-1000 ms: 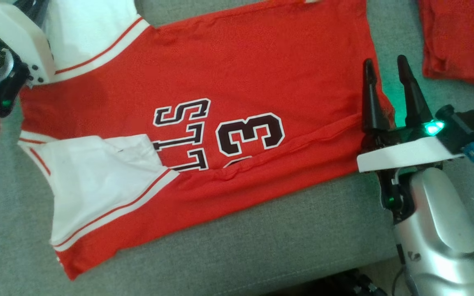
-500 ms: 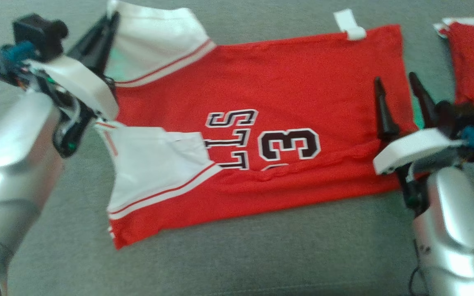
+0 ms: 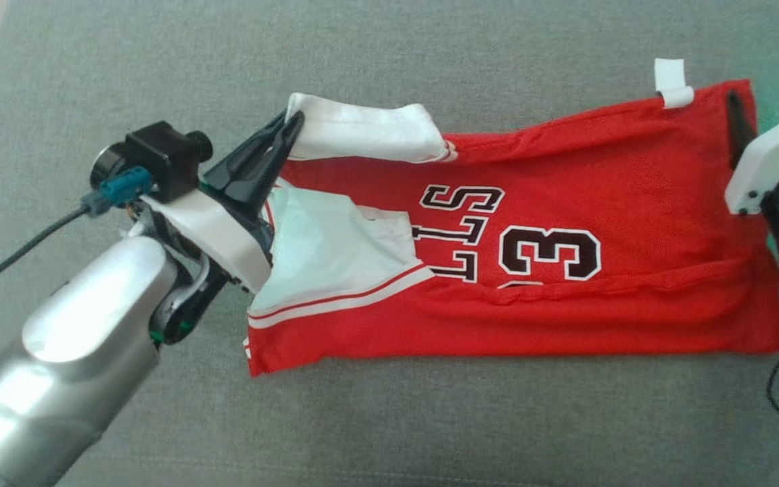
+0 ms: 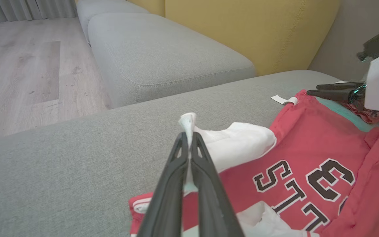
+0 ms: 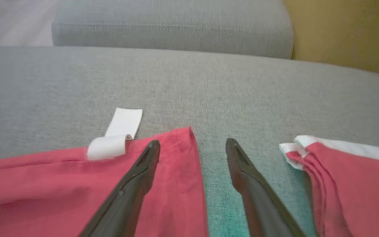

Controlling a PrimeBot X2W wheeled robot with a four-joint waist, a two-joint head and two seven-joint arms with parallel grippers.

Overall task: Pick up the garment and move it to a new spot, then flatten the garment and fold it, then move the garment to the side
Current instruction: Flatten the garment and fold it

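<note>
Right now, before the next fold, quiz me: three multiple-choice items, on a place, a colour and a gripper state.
1. The white tag lies: A. at the jersey's far edge, near the right gripper; B. at its near edge; C. on the floor.
2. The sleeve in the left gripper is: A. red; B. white; C. yellow.
3. The right gripper is: A. shut on the tag; B. shut on the hem; C. open.
1 A: it pokes from the far hem.
2 B: the shut jaws pinch white cloth.
3 C: its jaws stand apart, straddling the jersey's edge.
</note>
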